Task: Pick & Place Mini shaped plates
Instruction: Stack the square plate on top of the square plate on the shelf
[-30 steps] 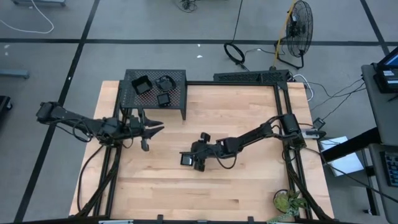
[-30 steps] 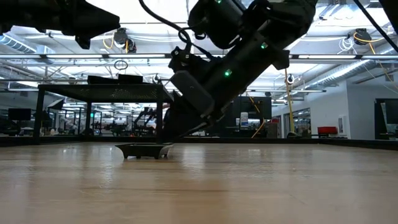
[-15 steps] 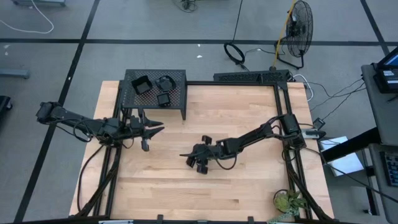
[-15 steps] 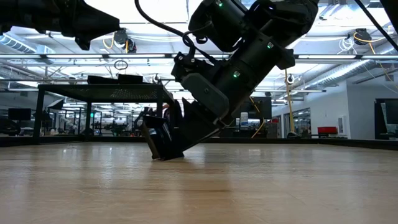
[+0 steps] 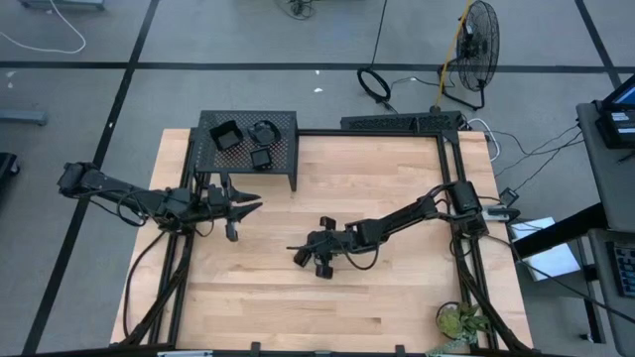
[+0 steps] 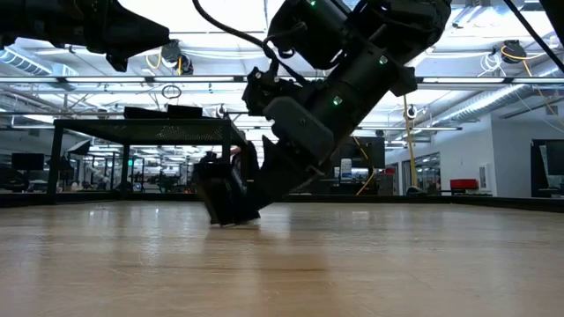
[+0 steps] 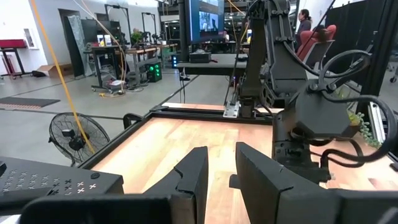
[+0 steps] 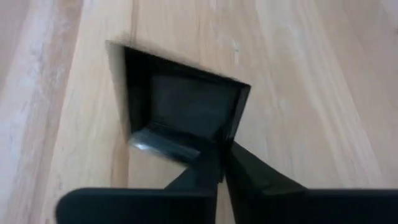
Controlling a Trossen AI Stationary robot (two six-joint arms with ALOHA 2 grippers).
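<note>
A small square black mini plate stands tipped up on the wooden table near its middle, also seen in the low view. My right gripper is shut on it. Three more mini plates rest on top of the black mesh rack at the far left. My left gripper hovers just in front of the rack, open, with nothing between its fingers. My right gripper pinches the square plate's raised rim between its two fingers, close to one corner. The fingers slant down from the table's right side. The plate stands steeply tilted, with its lower edge on the table and the rest lifted.
The rack stands on legs over the far left corner. A black frame runs along the table's far and right edges. A small plant sits at the near right corner. Bare wood lies along the near side.
My right gripper has taken hold of the square plate's rim and tipped it up. The plate lay flat on the table a second ago; now it stands steeply on one edge, which has stayed on the wood.
</note>
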